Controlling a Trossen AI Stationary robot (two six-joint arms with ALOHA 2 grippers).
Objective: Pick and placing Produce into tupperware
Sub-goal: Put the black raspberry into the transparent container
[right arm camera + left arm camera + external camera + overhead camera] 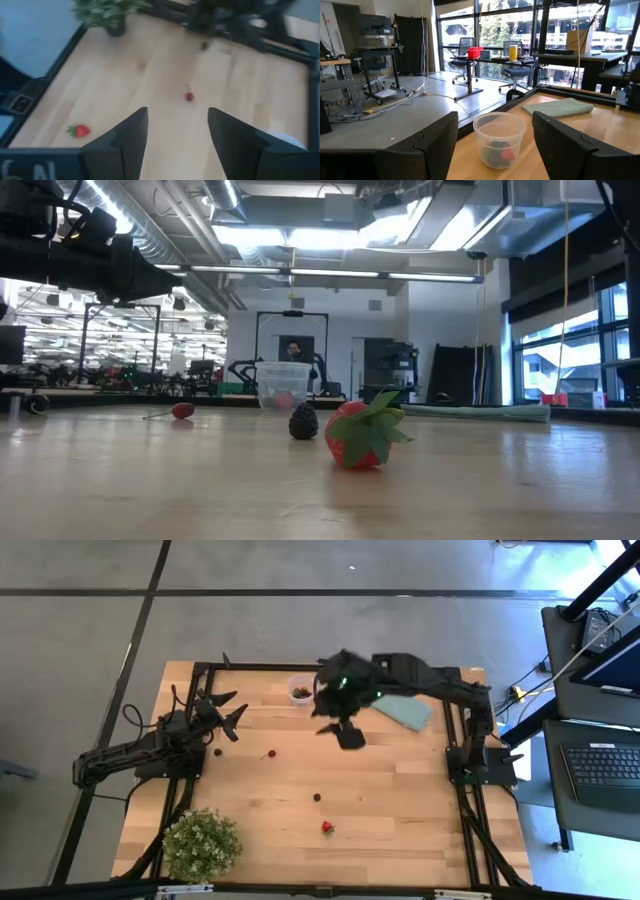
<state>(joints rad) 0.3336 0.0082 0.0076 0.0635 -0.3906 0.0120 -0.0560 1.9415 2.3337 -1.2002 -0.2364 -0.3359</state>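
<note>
The clear round tupperware (299,688) stands on its base near the table's far edge, with red and dark pieces inside (499,154). Loose produce lies on the table: a cherry (268,753), a dark berry (318,797), a strawberry (327,828) and a small dark piece (218,751). My left gripper (233,708) is open and empty at the table's left, pointing toward the tupperware (499,137). My right gripper (347,734) is open and empty above the table, just right of the tupperware, with the cherry (189,96) and the strawberry (79,131) ahead of it.
A flat teal piece (405,712) lies at the far right. A leafy potted plant (200,843) stands at the near left corner. A dark frame (300,667) runs round the table's edges. Bare wood lies between the loose pieces.
</note>
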